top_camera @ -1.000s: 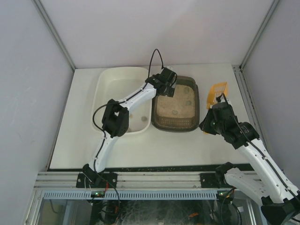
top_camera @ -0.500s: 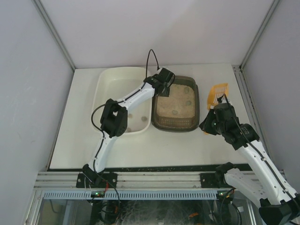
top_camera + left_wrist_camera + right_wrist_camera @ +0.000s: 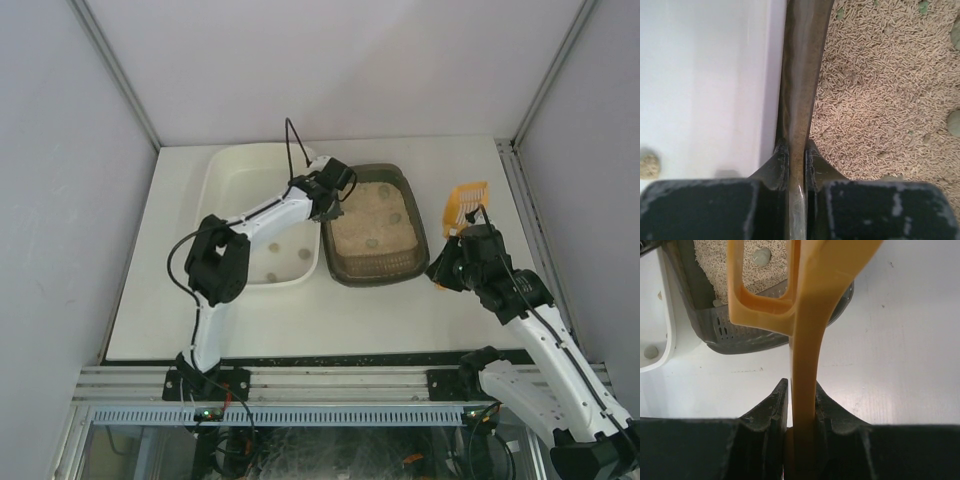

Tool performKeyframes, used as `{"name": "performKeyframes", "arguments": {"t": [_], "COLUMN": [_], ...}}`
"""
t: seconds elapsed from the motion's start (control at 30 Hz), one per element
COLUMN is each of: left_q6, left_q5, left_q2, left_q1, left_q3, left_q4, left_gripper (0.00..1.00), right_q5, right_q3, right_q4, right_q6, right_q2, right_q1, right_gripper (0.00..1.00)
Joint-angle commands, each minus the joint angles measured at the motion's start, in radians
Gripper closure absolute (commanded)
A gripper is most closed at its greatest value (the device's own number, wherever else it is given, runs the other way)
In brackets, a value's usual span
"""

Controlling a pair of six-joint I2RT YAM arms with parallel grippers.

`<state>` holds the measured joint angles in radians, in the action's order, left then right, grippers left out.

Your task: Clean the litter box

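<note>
Brown litter box [image 3: 377, 268]: wall pinched tight in left gripper [image 3: 796, 150], long axis running straight ahead of it
Right gripper [image 3: 801, 392]: clamped on orange scoop [image 3: 466, 197], box sat ahead-left

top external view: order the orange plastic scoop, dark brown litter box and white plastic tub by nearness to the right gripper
1. orange plastic scoop, held in the right gripper
2. dark brown litter box, to its left
3. white plastic tub, farthest left

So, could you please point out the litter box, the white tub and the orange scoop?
litter box [image 3: 372, 268], top external view, on its near wall.
white tub [image 3: 245, 192], top external view, on its bare floor.
orange scoop [image 3: 465, 202], top external view, on its slotted head.
</note>
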<state>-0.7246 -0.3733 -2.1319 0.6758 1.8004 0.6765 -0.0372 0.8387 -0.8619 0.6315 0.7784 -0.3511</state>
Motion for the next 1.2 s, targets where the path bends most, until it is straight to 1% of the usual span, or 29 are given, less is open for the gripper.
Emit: {"name": "performKeyframes", "arguments": {"t": [0.0, 0.07, 0.17, 0.27, 0.4, 0.5, 0.6, 0.73, 0.83, 0.87, 0.9, 0.93, 0.97, 1.0, 1.03, 1.07, 1.1, 1.17], "left_q6": [-0.185, -0.266, -0.413, -0.511, -0.559, -0.637, -0.669, -0.663, -0.593, -0.569, -0.539, -0.501, -0.445, -0.381, -0.304, -0.225, -0.146, 0.017], "left_q5": [0.067, 0.101, 0.203, 0.234, 0.259, 0.321, 0.348, 0.372, 0.355, 0.359, 0.358, 0.354, 0.358, 0.357, 0.350, 0.343, 0.331, 0.289], "left_q2": [0.137, 0.209, 0.307, 0.372, 0.398, 0.402, 0.395, 0.386, 0.392, 0.398, 0.401, 0.401, 0.397, 0.387, 0.371, 0.350, 0.328, 0.281], "left_q1": [0.002, 0.002, 0.004, 0.031, 0.072, 0.095, 0.123, 0.150, 0.166, 0.166, 0.166, 0.166, 0.165, 0.165, 0.165, 0.165, 0.165, 0.165], "left_q3": [-0.168, -0.286, -0.464, -0.552, -0.527, -0.529, -0.517, -0.502, -0.490, -0.494, -0.492, -0.483, -0.467, -0.437, -0.397, -0.351, -0.307, -0.212], "left_q4": [-0.001, -0.071, -0.184, -0.225, -0.178, -0.173, -0.162, -0.163, -0.150, -0.149, -0.140, -0.121, -0.103, -0.064, -0.009, 0.048, 0.109, 0.218], "left_gripper": [1.00, 1.00, 1.00, 1.00, 1.00, 1.00, 1.00, 1.00, 0.99, 0.95, 0.87, 0.74, 0.56, 0.39, 0.28, 0.21, 0.18, 0.16], "right_q5": [0.014, 0.018, 0.025, 0.031, 0.033, 0.039, 0.048, 0.061, 0.059, 0.057, 0.055, 0.055, 0.059, 0.060, 0.060, 0.059, 0.059, 0.060], "right_q3": [0.003, 0.003, 0.003, 0.004, 0.005, 0.004, 0.004, 0.004, 0.016, 0.020, 0.025, 0.030, 0.034, 0.039, 0.042, 0.045, 0.046, 0.049], "right_q4": [0.054, 0.054, 0.052, 0.054, 0.048, 0.047, 0.043, 0.037, 0.021, 0.015, 0.009, 0.006, 0.003, -0.002, -0.006, -0.008, -0.010, -0.011], "right_q6": [-0.022, -0.027, -0.031, -0.032, -0.032, -0.028, -0.022, -0.008, -0.006, -0.006, -0.007, -0.009, -0.011, -0.012, -0.012, -0.012, -0.012, -0.013], "right_q2": [-0.019, -0.021, -0.024, -0.027, -0.031, -0.037, -0.042, -0.049, -0.057, -0.060, -0.060, -0.060, -0.060, -0.058, -0.058, -0.058, -0.059, -0.062], "right_q1": [0.011, 0.015, 0.021, 0.026, 0.031, 0.032, 0.034, 0.034, 0.034, 0.034, 0.034, 0.034, 0.034, 0.034, 0.034, 0.034, 0.034, 0.034], "right_gripper": [1.00, 1.00, 1.00, 1.00, 1.00, 1.00, 1.00, 1.00, 1.00, 1.00, 1.00, 1.00, 1.00, 1.00, 1.00, 1.00, 1.00, 1.00]}}
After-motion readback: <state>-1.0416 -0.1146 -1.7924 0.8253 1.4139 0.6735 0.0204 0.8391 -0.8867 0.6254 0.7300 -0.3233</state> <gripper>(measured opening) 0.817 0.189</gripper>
